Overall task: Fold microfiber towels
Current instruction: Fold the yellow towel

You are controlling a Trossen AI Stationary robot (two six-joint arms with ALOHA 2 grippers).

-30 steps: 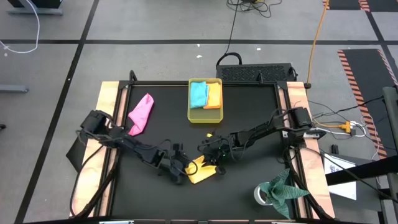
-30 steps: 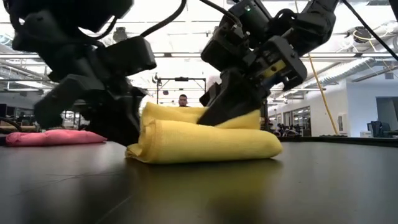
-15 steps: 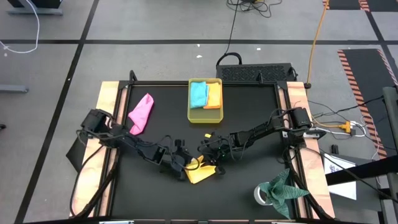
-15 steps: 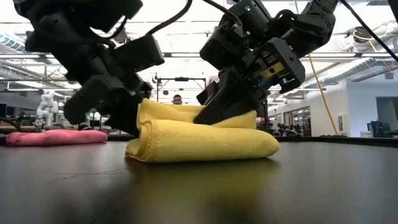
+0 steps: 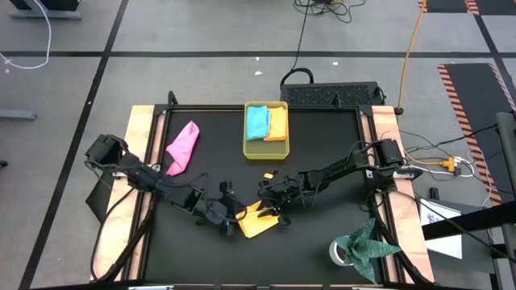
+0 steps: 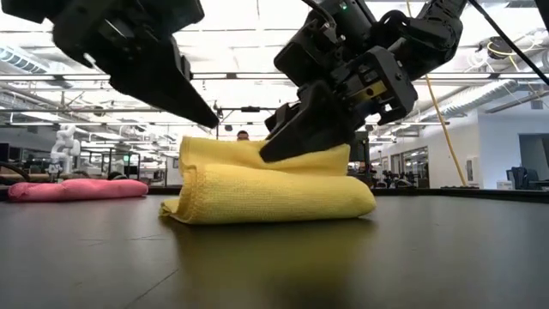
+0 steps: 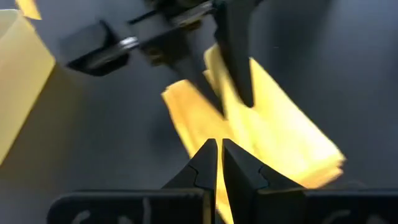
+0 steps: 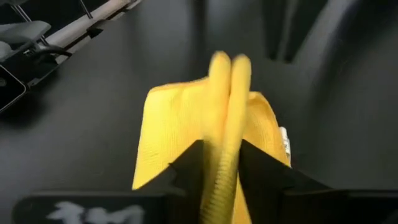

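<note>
The yellow towel (image 5: pixel 260 222) lies folded on the black table, near the front middle. My right gripper (image 8: pixel 222 155) comes in from the table's right and has a fold of this towel between its fingers. My left gripper (image 6: pixel 212 120) is shut and hangs above the towel's left end without touching it; its wrist view shows the fingertips (image 7: pixel 217 149) together in front of the towel (image 7: pixel 273 130). A pink towel (image 5: pixel 183 147) lies flat at the far left. A light blue towel (image 5: pixel 257 121) and an orange towel (image 5: pixel 277 124) lie in the yellow tray (image 5: pixel 266 149). My right gripper has an upstanding fold of the yellow towel's upper layers (image 8: pixel 224 106) between its two fingers, several layers thick and filling the gap. The fingers (image 6: pixel 283 146) slant down from the table's right side onto the towel's top. The rest of the towel (image 6: pixel 266 193) lies on the table.
A green-leaved plant in a white pot stands at the table's front right corner. Wooden rails (image 5: pixel 137 161) run along the left and right table edges. A black case (image 5: pixel 332 94) stands behind the far edge.
My left gripper has risen off the yellow towel's left end and drawn back toward the table's left edge, staying shut. The towel's left end now lies free and has shifted a little toward the left. My right gripper has stayed at the towel's top.
</note>
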